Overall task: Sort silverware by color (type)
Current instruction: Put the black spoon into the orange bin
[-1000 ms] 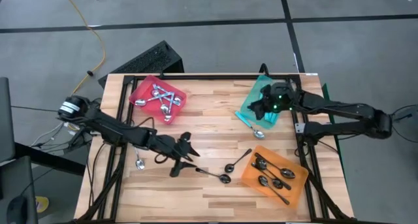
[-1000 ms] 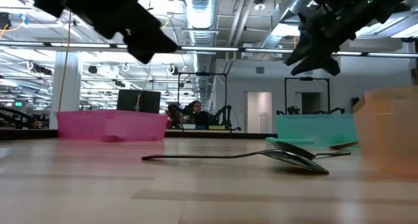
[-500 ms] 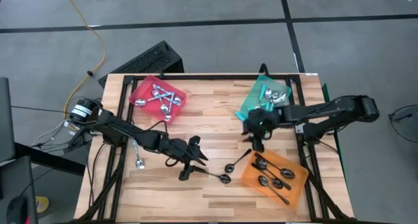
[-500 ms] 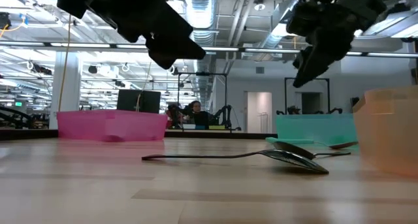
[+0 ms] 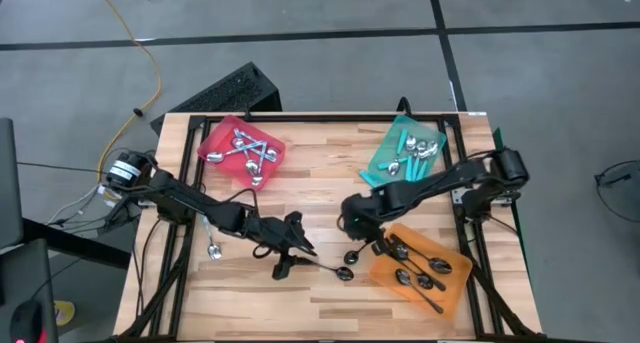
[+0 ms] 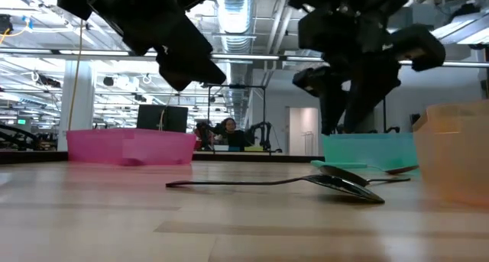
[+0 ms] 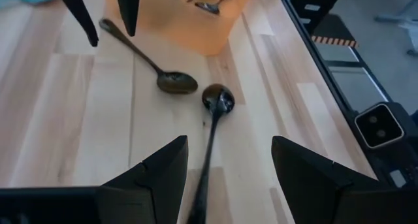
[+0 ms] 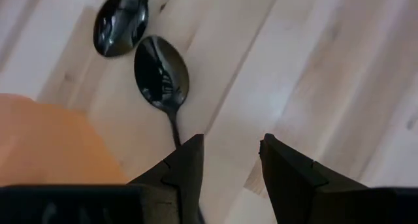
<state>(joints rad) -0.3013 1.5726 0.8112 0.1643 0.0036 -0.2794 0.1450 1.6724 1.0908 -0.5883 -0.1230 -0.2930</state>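
Note:
Two black spoons lie flat on the wooden table. One (image 7: 217,96) points its handle (image 7: 201,185) toward my left gripper (image 7: 228,178), which hovers open with a finger on either side of that handle, above the table (image 6: 183,59). The other black spoon (image 8: 161,70) lies beside it, bowl next to bowl. Over this spoon's handle, next to the orange tray (image 5: 455,283), my right gripper (image 8: 232,165) hangs open and points steeply down. The handle runs out of sight behind one of its fingers (image 8: 186,162). In the high view the left gripper (image 5: 298,251) and right gripper (image 5: 368,235) stand close together.
The orange tray holds black spoons. A red tray (image 5: 215,138) with silver spoons stands far left, and a teal tray (image 5: 385,148) with teal-handled spoons far right. One silver spoon (image 5: 213,248) lies near the table's left edge. Another spoon (image 6: 397,170) lies before the teal tray.
My right gripper has swung from over the teal tray toward the table's near middle, sinking and rolling, and now hangs over the black spoons. My left gripper has crept a little toward the right along its spoon's handle. Neither spoon has moved.

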